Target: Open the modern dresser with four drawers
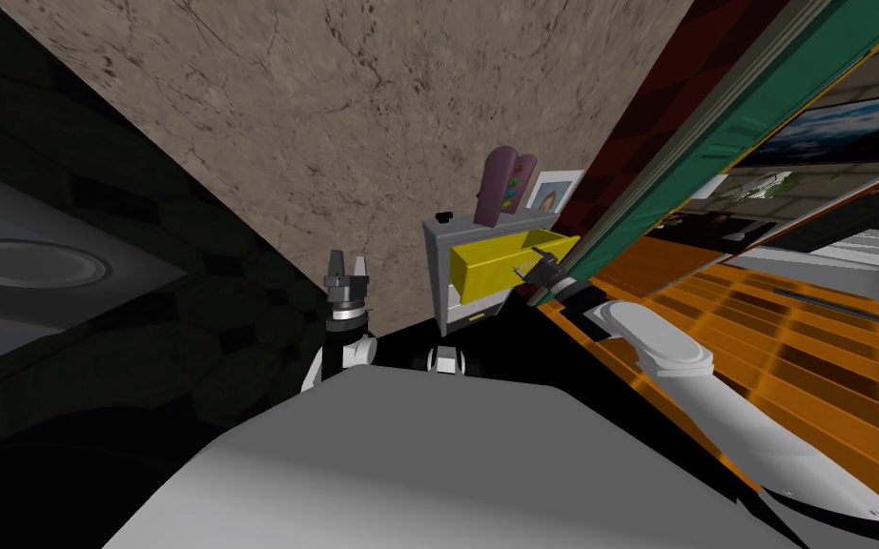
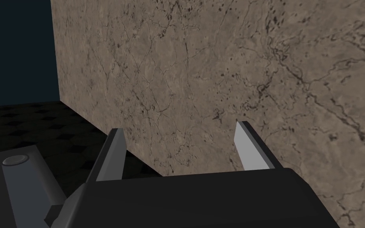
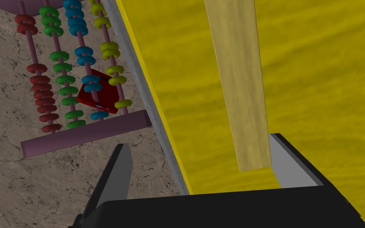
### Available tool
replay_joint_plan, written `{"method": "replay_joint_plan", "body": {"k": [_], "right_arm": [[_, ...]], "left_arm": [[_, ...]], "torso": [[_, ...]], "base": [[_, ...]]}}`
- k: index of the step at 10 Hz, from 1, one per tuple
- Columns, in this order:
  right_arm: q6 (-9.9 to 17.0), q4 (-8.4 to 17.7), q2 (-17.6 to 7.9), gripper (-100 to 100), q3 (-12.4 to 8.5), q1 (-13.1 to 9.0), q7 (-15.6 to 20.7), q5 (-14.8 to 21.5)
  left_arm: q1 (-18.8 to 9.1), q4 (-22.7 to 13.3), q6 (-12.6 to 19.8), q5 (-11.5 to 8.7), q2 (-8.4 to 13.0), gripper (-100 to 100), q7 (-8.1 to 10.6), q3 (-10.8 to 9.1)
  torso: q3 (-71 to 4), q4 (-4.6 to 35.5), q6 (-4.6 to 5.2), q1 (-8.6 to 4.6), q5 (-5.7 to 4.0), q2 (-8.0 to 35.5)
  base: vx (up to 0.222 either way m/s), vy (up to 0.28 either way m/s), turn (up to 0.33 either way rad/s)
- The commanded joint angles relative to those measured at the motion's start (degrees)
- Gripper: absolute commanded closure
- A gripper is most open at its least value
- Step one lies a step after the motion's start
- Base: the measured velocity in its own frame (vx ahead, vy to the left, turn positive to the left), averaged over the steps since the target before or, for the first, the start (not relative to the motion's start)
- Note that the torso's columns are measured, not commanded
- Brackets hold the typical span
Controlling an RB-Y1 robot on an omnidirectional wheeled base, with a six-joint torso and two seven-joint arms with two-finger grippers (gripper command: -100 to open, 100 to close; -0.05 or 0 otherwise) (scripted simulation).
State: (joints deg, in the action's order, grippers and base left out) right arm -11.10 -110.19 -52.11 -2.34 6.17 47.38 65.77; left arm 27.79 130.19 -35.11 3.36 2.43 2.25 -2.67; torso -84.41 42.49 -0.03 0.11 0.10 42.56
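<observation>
A grey dresser [image 1: 440,286] stands against the mottled brown wall, with its top yellow drawer [image 1: 500,259] pulled out toward me. My right gripper [image 1: 541,270] is at that drawer's front. In the right wrist view the yellow drawer front [image 3: 320,79] carries a pale wooden handle bar [image 3: 239,87]. The bar's end lies between the fingers of the right gripper [image 3: 199,158], close against one finger. The fingers stand wide apart, open, not pressing the bar. My left gripper [image 1: 346,265] is raised left of the dresser, open and holding nothing.
On the dresser top stand a purple-framed abacus [image 1: 502,186] with coloured beads [image 3: 71,71], a small red object [image 3: 102,93] and a picture frame [image 1: 554,191]. A green-edged panel [image 1: 714,124] and an orange grid floor [image 1: 762,334] lie to the right. The left gripper [image 2: 179,148] faces the wall [image 2: 217,59].
</observation>
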Motion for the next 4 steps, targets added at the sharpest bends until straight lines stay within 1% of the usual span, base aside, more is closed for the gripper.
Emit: {"method": "replay_joint_plan", "body": {"k": [1, 4], "right_arm": [[-0.01, 0.08, 0.0, 0, 0.04, 0.07, 0.01, 0.01], [-0.03, 0.23, 0.0, 0, 0.13, 0.21, 0.03, 0.04]], "left_arm": [[0.0, 0.0, 0.0, 0.0, 0.0, 0, 0.0, 0.0], [0.0, 0.0, 0.0, 0.0, 0.0, 0, 0.0, 0.0]], "torso": [[-0.04, -0.05, 0.0, 0.0, -0.02, -0.07], [-0.12, -0.14, 0.01, -0.03, -0.05, -0.2]], "base": [[0.0, 0.0, 0.0], [0.0, 0.0, 0.0]]}}
